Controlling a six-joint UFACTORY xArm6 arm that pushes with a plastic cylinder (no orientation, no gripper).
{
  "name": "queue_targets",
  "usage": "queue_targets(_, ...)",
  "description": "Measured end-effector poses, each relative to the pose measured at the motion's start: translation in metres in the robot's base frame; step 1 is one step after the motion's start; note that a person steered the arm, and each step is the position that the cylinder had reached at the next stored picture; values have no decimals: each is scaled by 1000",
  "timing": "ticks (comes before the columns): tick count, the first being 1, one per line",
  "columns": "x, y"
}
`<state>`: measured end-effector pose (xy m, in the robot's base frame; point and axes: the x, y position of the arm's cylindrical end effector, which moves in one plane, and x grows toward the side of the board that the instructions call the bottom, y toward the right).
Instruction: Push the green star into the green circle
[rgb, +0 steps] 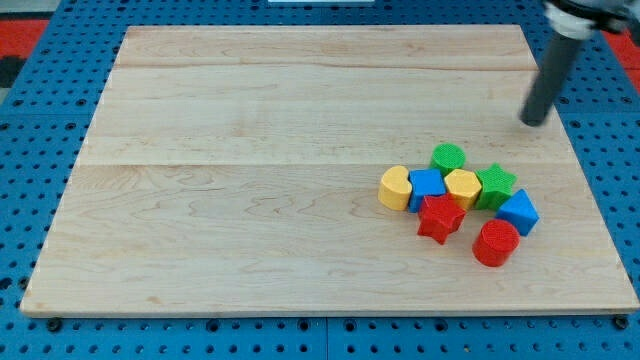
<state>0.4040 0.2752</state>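
— Where's my tip (534, 122)?
— Bare dark rod end, touching nothing, toward the view's top right of the blocks, apart from them.
— And the green star-shaped block (495, 186)?
— Right of the yellow hexagonal block (462, 187), touching it; the green round block (448, 158) sits just up-left.
— Around them?
— Blue blocks (427, 185) (518, 211), red star (440, 218), red cylinder (495, 243), yellow block (395, 187), on the pale wooden board (250, 160).

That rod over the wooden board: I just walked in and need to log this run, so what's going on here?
A robot arm's rod is near the blocks on the wooden board. My tip sits apart from the cluster, toward the view's upper right of it, touching nothing. The green star lies just right of and below the green circle, with a yellow block between and below them. They are close, but whether they touch is unclear.
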Motion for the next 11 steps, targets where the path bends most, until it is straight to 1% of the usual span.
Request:
queue_targets(1,51,-10)
queue_targets(2,73,-33)
queue_targets(3,87,-33)
queue_targets(5,85,-35)
queue_targets(6,103,-53)
queue_targets(7,106,-67)
queue_targets(8,103,-79)
queue_targets(10,99,-78)
queue_targets(11,92,-95)
